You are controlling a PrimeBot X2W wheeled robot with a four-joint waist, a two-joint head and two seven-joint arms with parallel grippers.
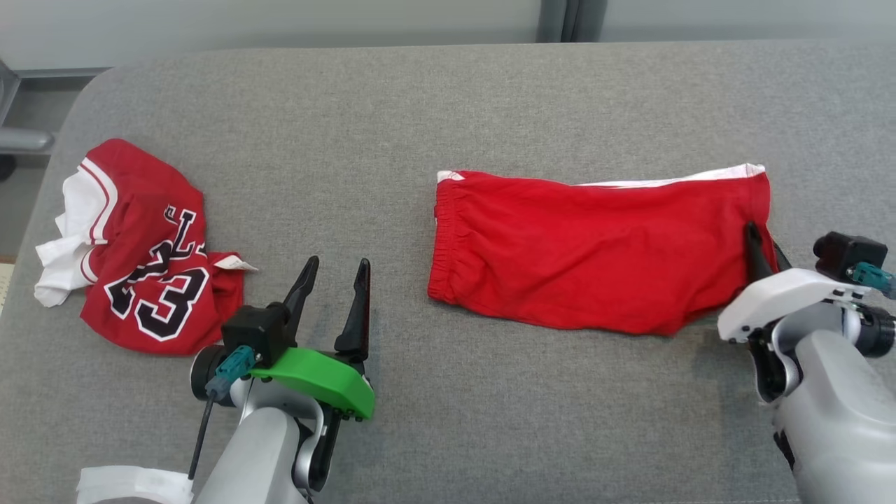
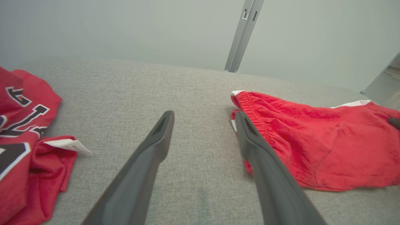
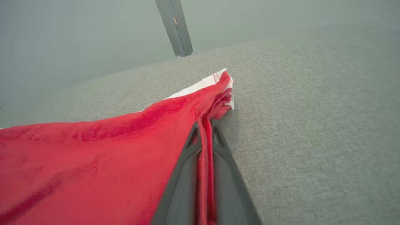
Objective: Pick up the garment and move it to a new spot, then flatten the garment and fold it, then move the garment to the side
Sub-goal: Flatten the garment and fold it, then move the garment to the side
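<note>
Head camera view: a pair of red shorts (image 1: 595, 252) with a white stripe along the far edge lies spread flat across the right centre of a grey fabric surface (image 1: 392, 105). The elastic waistband faces the middle of the frame. At the right edge, the right gripper (image 1: 759, 241) has its two dark fingers closed on the end of the shorts opposite the waistband. The right wrist view shows a fold of red cloth pinched tightly between those fingers (image 3: 181, 187). At lower left, the left gripper (image 1: 337, 264), with a green wrist cover, has its fingers spread wide with nothing between them. It is over bare surface, between the shorts and a crumpled red and white jersey (image 1: 140, 266) printed with the number 23. The jersey lies at the left of the frame, with a white tag (image 1: 234, 263) sticking out toward the gripper
</note>
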